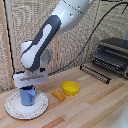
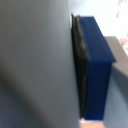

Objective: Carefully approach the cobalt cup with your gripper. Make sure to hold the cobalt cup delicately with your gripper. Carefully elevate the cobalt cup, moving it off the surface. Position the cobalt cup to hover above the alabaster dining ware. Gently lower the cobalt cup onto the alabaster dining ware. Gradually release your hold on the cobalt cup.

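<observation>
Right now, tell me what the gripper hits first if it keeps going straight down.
The gripper points down into the blue mug, which stands on the white plate. The mug it holds likely presses on the plate first; depth is unclear.

Small medium-blue mug (image 1: 27, 95): stands on large round white plate with patterned rim (image 1: 42, 106), white gripper (image 1: 29, 85) at its mouth. Shallow yellow bowl (image 1: 70, 88), orange block (image 1: 58, 95), toaster oven (image 1: 112, 55): wooden tabletop (image 1: 90, 107).

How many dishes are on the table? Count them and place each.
3: a blue cup on the white plate under the gripper, and a yellow bowl to the exterior view's right. Nothing seems hidden.
</observation>
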Robot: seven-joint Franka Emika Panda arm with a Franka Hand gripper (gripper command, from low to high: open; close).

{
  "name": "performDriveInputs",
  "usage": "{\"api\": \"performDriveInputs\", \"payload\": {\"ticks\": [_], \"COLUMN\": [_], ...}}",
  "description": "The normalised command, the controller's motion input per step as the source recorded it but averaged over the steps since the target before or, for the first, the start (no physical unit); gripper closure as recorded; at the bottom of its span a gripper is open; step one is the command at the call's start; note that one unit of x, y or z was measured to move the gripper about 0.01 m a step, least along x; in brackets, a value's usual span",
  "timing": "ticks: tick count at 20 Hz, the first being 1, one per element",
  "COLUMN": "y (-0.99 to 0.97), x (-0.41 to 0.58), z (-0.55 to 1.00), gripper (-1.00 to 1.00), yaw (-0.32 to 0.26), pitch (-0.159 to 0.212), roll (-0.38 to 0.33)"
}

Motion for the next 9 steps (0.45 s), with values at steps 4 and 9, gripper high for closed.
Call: {"api": "performDriveInputs", "payload": {"ticks": [4,9], "y": [0.01,0.00], "x": [0.133,0.200], "z": [0.59,0.88], "gripper": [-1.00,-1.00], "yaw": [-0.015,-0.027], "pitch": [0.064,0.028], "roll": [0.000,0.000]}}
